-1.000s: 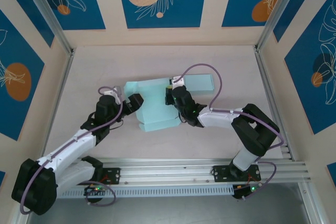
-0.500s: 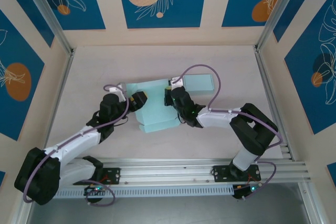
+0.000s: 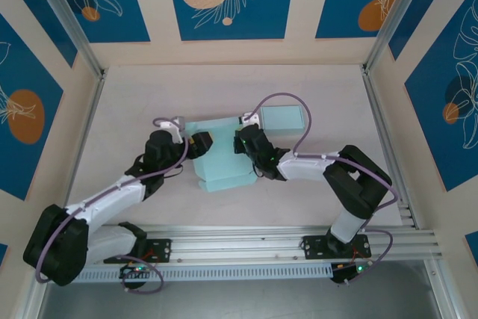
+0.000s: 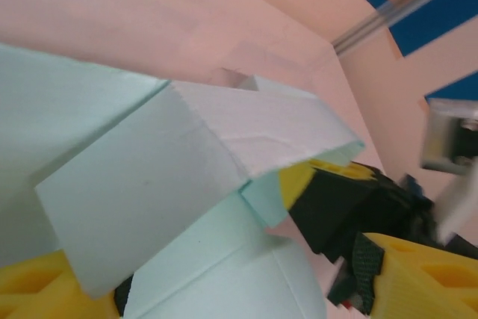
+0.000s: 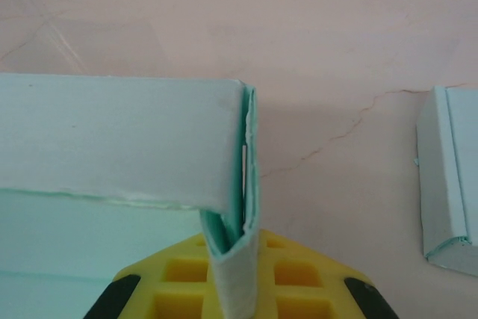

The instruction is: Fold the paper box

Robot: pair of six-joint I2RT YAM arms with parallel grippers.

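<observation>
The pale teal paper box lies half folded in the middle of the table. My left gripper is at its left side, open, the jaws wide apart around a raised flap. That flap rests over one yellow finger, and the other finger stands apart from the paper. My right gripper is at the box's right side, shut on a doubled-over side wall. The wall stands upright, pinched between the yellow fingers.
A second flat teal piece lies just behind and right of the box, and it appears at the right edge of the right wrist view. Patterned walls enclose the table, and a metal rail runs along the near edge.
My left gripper has moved right, up against the box's left side, and its jaws have narrowed a little. The left flap has come up. The right gripper kept its grip and barely moved.
</observation>
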